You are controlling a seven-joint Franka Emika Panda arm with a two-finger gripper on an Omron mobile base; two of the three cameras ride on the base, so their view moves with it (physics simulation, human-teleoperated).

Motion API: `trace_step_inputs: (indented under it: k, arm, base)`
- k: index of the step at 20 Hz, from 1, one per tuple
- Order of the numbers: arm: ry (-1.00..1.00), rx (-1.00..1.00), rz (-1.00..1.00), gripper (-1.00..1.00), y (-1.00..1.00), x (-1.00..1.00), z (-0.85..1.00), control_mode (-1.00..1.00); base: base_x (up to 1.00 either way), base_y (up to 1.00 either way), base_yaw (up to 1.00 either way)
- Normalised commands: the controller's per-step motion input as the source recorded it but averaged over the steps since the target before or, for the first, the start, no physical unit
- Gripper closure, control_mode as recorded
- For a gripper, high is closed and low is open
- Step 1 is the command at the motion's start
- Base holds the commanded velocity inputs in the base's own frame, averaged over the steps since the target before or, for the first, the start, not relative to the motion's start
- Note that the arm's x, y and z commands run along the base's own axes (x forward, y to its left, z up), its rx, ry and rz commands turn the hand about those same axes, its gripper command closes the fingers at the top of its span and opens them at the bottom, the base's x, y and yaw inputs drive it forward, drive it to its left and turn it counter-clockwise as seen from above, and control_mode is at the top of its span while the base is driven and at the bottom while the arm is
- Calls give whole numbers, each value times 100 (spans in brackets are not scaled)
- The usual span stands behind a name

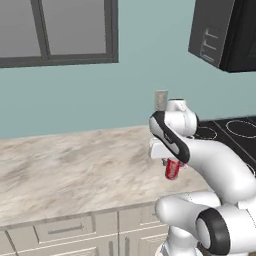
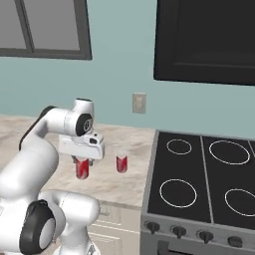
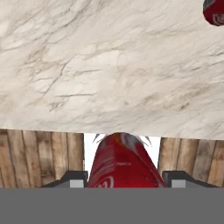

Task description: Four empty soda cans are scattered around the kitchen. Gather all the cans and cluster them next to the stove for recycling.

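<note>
My gripper is shut on a red soda can, which hangs upright under the hand just above the marble counter, near its front edge. From the left base the same can shows below the wrist. The hand view looks down the can's red side between the dark fingertips. A second red soda can stands on the counter a short way right of the held one, close to the stove; its rim peeks in at the hand view's corner.
The stove's black cooktop with white ring burners lies right of the counter, knobs along its front. A black microwave hangs above it. A wall outlet sits behind the cans. Counter stretches leftward under a window.
</note>
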Motion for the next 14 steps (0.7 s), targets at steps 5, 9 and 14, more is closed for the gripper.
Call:
trace_step_inputs:
  k: [5,9,14]
  arm:
    - [0,0,0,100,0,0,0,100]
    - [0,0,0,100,0,0,0,100]
    - [0,0,0,100,-13,0,-2,-100]
  base:
    - [31,-20,0]
    - [0,-49,0]
    - [0,-43,0]
